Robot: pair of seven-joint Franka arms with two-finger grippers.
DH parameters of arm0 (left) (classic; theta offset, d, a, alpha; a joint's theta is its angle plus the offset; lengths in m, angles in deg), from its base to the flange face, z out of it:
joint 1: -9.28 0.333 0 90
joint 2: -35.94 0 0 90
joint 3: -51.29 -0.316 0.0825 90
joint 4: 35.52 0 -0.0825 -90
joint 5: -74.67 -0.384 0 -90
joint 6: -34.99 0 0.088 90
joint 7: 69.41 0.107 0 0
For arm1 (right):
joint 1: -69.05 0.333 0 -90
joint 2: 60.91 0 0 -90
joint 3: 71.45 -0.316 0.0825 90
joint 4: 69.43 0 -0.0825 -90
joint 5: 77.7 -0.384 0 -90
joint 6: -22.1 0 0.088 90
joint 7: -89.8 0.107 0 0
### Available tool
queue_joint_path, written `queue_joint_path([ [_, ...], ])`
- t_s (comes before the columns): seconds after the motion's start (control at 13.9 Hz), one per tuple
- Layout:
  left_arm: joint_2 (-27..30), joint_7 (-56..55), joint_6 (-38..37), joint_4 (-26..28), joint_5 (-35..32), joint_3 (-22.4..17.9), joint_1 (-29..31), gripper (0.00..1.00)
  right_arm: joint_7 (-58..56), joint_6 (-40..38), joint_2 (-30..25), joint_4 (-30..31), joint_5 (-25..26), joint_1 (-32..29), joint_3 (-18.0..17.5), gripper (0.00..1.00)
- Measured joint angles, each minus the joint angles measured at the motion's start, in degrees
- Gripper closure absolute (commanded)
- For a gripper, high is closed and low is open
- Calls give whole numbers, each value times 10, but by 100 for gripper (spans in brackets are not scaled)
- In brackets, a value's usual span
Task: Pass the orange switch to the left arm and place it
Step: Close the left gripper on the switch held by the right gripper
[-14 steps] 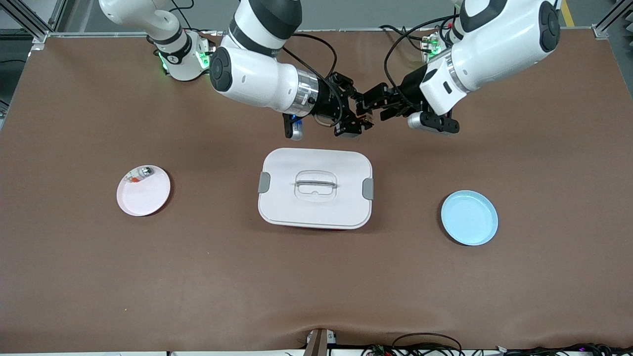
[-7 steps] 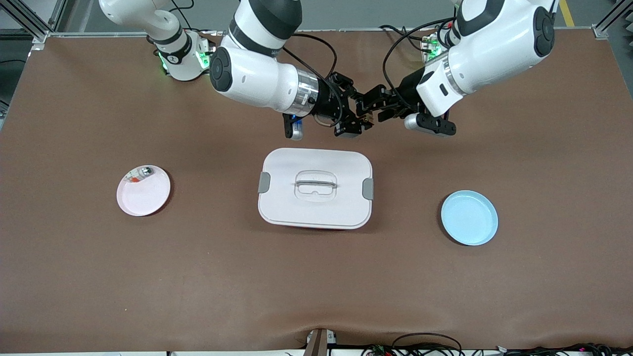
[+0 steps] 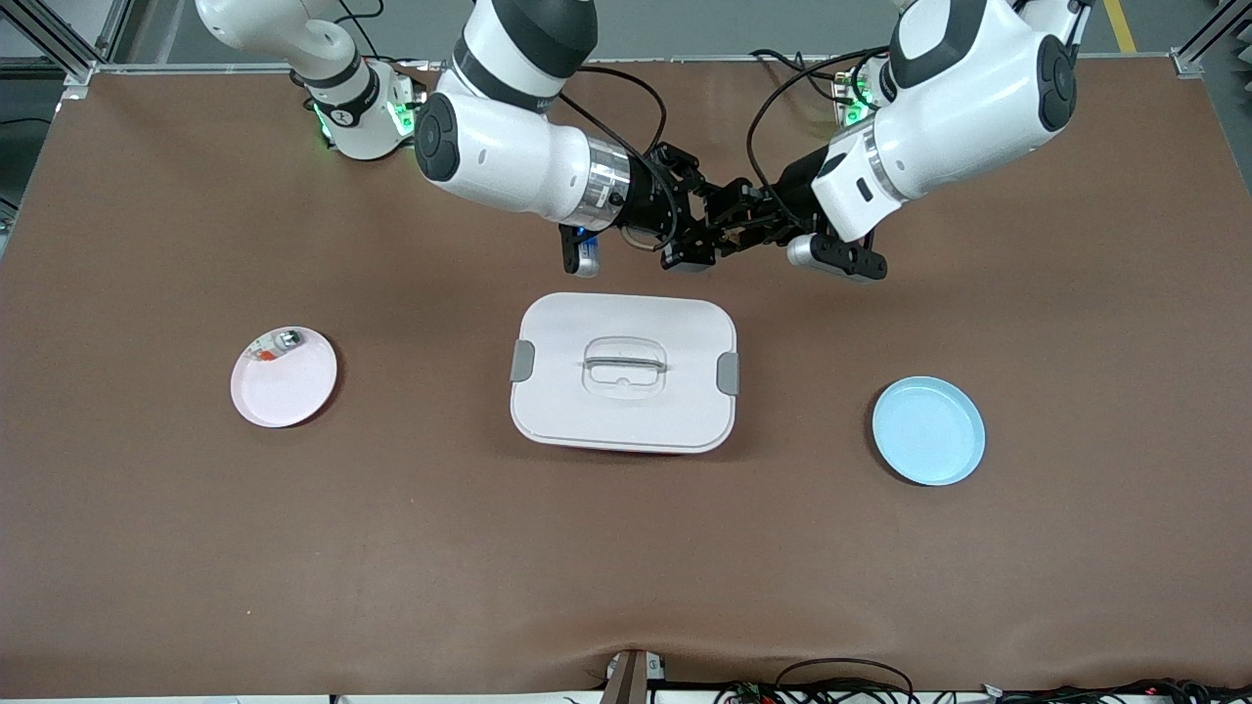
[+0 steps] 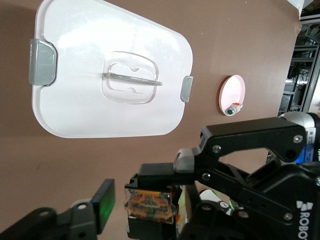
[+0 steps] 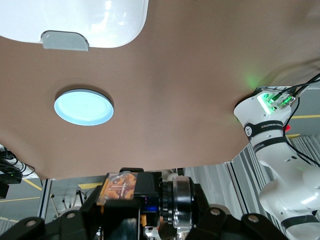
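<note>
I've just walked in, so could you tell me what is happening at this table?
The two arms are meeting in the air above the table, farther from the front camera than the white box. The right gripper is shut on the orange switch, and the left gripper is at the switch to take it.

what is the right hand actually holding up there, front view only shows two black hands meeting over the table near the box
Observer: The right hand is shut on the orange switch. The left wrist view shows the switch pinched between the right hand's fingers.
Operator: has the left hand got it too
Observer: Not yet. The left hand is open, and its green pad stands beside the switch with a gap between them.
Operator: what does the part look like close up
Observer: The right wrist view shows a clear casing with orange inside.
</note>
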Motion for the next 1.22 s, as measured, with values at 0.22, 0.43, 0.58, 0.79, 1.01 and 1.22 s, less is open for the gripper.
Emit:
queue_joint_path([
  [0.22, 0, 3, 1, 0, 5, 0, 0, 95, 0, 0, 1, 0, -1, 0, 0, 69],
  [0.43, 0, 3, 1, 0, 6, 0, 1, 100, 0, 0, 1, 0, -2, 0, 0, 69],
  [0.58, 0, 4, 1, 0, 6, 0, 1, 100, 0, 0, 1, -1, -2, 0, 0, 69],
  [0.79, 0, 16, -4, -1, 6, 0, 3, 100, 0, 3, 1, -1, -3, 1, 0, 54],
  [1.01, 0, 28, -16, -4, 2, 0, 8, 100, 2, 9, 3, -2, -5, 3, -2, 7],
  [1.22, 0, 50, -38, -4, -30, -2, 16, 100, 2, 5, 3, -3, -5, 3, 0, 0],
])
